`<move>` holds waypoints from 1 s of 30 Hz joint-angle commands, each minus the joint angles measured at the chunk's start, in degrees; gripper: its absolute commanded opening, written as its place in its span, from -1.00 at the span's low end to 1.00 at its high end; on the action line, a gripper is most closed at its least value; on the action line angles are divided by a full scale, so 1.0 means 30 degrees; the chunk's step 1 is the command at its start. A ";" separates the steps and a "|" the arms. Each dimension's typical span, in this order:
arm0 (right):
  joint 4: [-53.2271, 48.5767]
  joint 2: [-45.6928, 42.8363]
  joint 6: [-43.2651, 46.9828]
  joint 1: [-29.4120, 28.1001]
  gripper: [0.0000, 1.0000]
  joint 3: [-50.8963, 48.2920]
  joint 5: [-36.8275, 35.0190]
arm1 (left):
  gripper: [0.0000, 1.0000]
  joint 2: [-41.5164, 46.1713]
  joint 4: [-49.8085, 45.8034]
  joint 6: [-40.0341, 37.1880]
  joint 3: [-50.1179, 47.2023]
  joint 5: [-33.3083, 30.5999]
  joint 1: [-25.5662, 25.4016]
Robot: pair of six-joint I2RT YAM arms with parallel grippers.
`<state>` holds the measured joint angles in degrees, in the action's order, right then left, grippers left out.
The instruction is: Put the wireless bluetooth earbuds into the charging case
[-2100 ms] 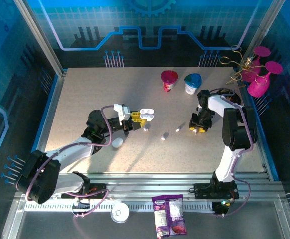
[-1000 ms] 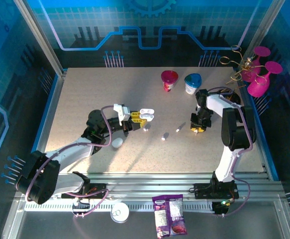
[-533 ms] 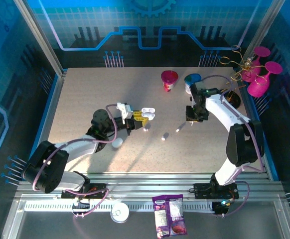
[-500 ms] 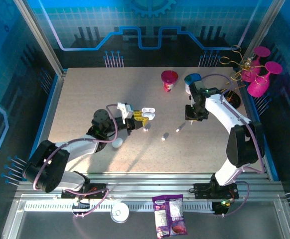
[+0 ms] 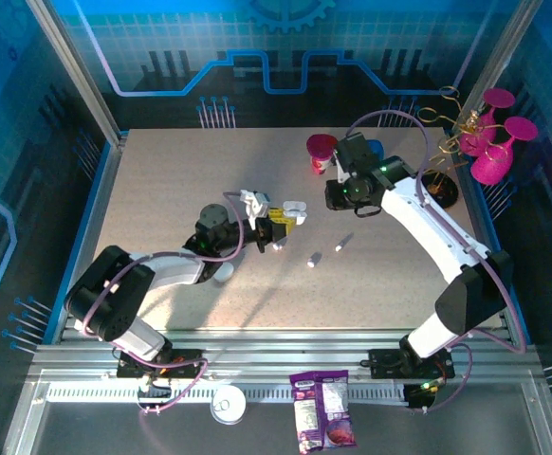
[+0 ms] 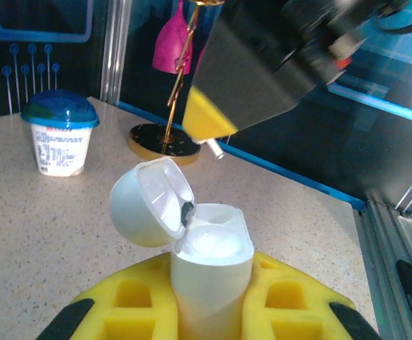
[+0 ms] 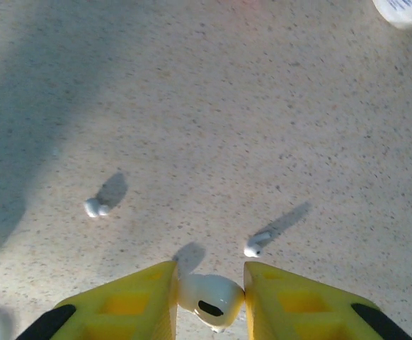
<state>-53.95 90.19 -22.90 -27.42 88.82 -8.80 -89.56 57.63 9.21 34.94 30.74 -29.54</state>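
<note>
Table (image 5: 162,190): speckled top, two yoghurt cups (image 5: 322,152) at the far side.
Right arm (image 5: 428,223): stretched across toward the middle, so it was the arm carrying the piece to be fitted.
Left claw (image 6: 213,283): clamped shut on the lower body of the charging case (image 6: 213,244), holding it off the table.
Right claw (image 7: 209,280): pinched onto one earbud (image 7: 209,296), head between the yellow pads.
Charging case: lid (image 6: 151,202) swung fully back, sockets bare and facing the right claw.
Spare case (image 5: 222,273): closed, on the table beside the left arm.
Held earbud to case: in the left wrist view it hung above and beyond the open mouth, well apart, its stem slanting down and right. Judged, the stem needed lining up with a socket before going in.
Loose earbuds (image 5: 312,259): three lay on the table, nearer than the case.
</note>
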 commanded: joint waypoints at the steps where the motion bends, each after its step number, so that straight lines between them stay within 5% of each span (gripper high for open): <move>1: -0.0213 -0.0532 0.0208 -0.0711 -0.43 0.0881 -0.0336 | -1.00 -0.0299 0.0139 0.0943 0.1040 -0.1019 -0.0145; 30: 0.2164 0.0403 0.0128 -0.1831 -0.44 0.1215 0.2494 | -1.00 -0.1378 -0.1109 0.4104 0.2805 0.0175 -0.0377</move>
<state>-48.29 90.63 -22.50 -32.25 90.76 -2.33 -93.03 54.19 21.08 41.95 29.61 -30.17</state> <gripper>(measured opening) 0.279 0.168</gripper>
